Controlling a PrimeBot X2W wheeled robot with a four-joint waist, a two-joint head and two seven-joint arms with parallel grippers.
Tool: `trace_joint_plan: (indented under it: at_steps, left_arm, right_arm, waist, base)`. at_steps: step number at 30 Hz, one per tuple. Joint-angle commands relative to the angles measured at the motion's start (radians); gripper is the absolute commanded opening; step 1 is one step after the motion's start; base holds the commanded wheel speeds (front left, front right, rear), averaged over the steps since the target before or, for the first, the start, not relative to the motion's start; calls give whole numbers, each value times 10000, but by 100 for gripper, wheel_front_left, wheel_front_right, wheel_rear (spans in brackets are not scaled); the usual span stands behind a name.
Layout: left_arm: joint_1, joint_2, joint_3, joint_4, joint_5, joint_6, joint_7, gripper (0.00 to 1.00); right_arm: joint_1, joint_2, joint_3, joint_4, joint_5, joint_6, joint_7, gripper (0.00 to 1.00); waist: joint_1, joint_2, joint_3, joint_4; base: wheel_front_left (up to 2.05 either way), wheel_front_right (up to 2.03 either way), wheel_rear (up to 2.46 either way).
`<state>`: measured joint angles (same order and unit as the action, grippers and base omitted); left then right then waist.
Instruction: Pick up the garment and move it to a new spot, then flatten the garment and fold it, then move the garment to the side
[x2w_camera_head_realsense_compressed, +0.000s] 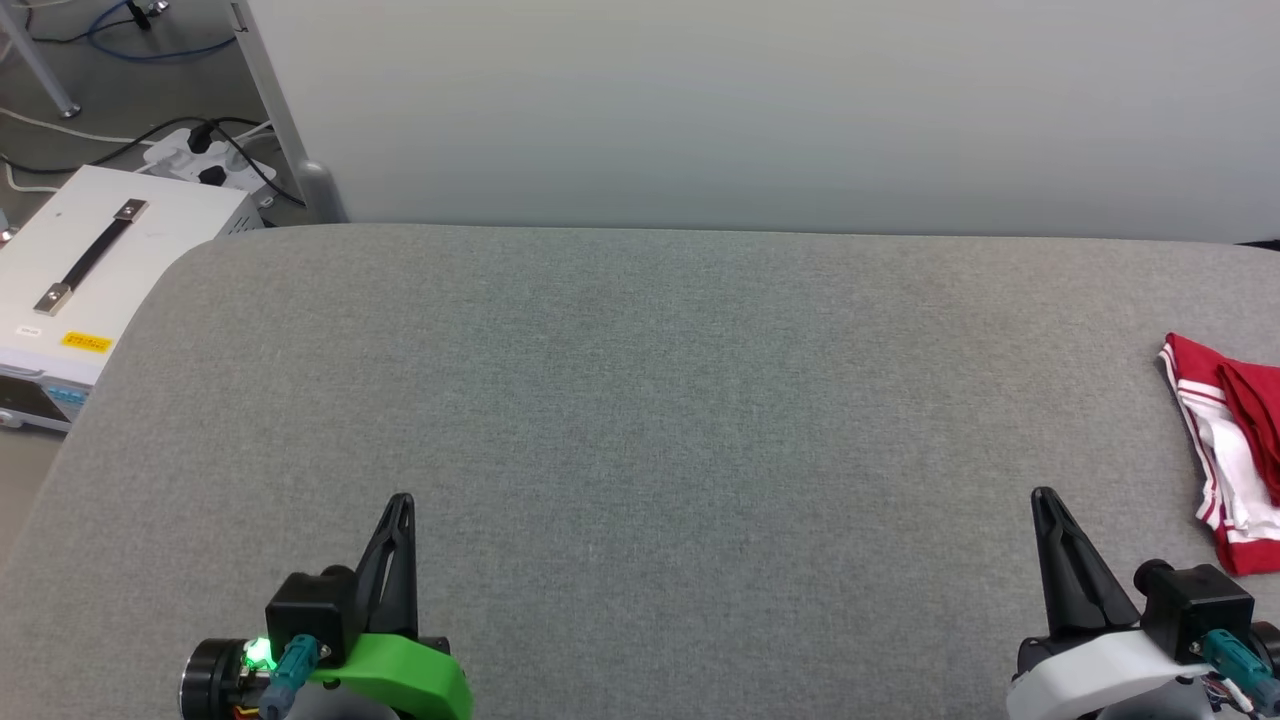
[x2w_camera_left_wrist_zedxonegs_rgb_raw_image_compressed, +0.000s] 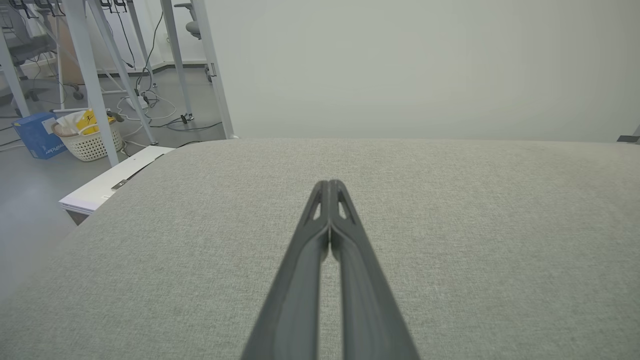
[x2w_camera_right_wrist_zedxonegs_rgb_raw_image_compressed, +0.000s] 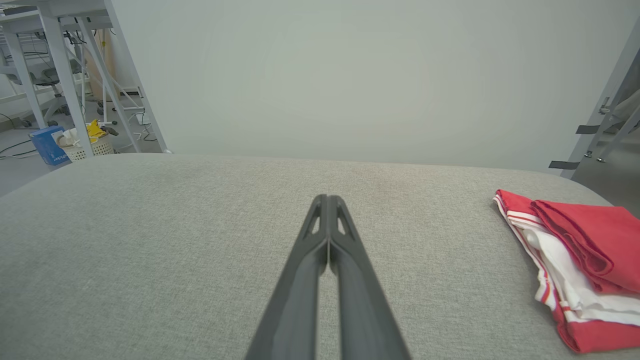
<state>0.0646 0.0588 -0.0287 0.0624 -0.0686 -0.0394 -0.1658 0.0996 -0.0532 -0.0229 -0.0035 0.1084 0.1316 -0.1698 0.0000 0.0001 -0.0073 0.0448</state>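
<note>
The garment (x2w_camera_head_realsense_compressed: 1235, 455), a red T-shirt with white sleeves and red stripes, lies folded in a compact bundle at the far right edge of the grey padded table (x2w_camera_head_realsense_compressed: 640, 400). The same garment (x2w_camera_right_wrist_zedxonegs_rgb_raw_image_compressed: 575, 265) lies to the right of my right fingers in the right wrist view. My right gripper (x2w_camera_head_realsense_compressed: 1045, 497) is shut and empty, low at the right, a short way left of the garment. My left gripper (x2w_camera_head_realsense_compressed: 400, 500) is shut and empty at the lower left, far from the garment. Its fingertips (x2w_camera_left_wrist_zedxonegs_rgb_raw_image_compressed: 329, 185) meet over bare table.
A white equipment box (x2w_camera_head_realsense_compressed: 90, 290) with a handle stands on the floor off the table's left corner, with a power strip and cables (x2w_camera_head_realsense_compressed: 205, 155) behind it. A pale wall panel (x2w_camera_head_realsense_compressed: 760, 110) rises behind the table. A basket (x2w_camera_left_wrist_zedxonegs_rgb_raw_image_compressed: 90, 137) and table legs stand farther left.
</note>
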Motion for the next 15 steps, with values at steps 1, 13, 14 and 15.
trace_joint_plan:
  at_steps: [1,13,14,15]
  left_arm:
    - [-204,-30,28,-45,127,88,60,0]
    - [-270,-39,67,-132,211,134,300,0]
    - [-275,-39,70,-138,217,138,318,0]
    - [-281,-40,73,-146,225,142,340,0]
  right_arm:
    - [-197,9,27,12,-79,-3,85,0]
    - [-317,12,58,15,-230,-4,328,0]
    - [-326,12,60,16,-242,-4,346,0]
    - [-337,12,63,16,-256,-5,368,0]
  waist:
    - [0,-1,1,-8]
    - [0,-1,12,-74]
    - [0,-1,13,-79]
    - [0,-1,14,-85]
  base:
    - [0,0,0]
    - [0,0,0]
    - [0,0,0]
    - [0,0,0]
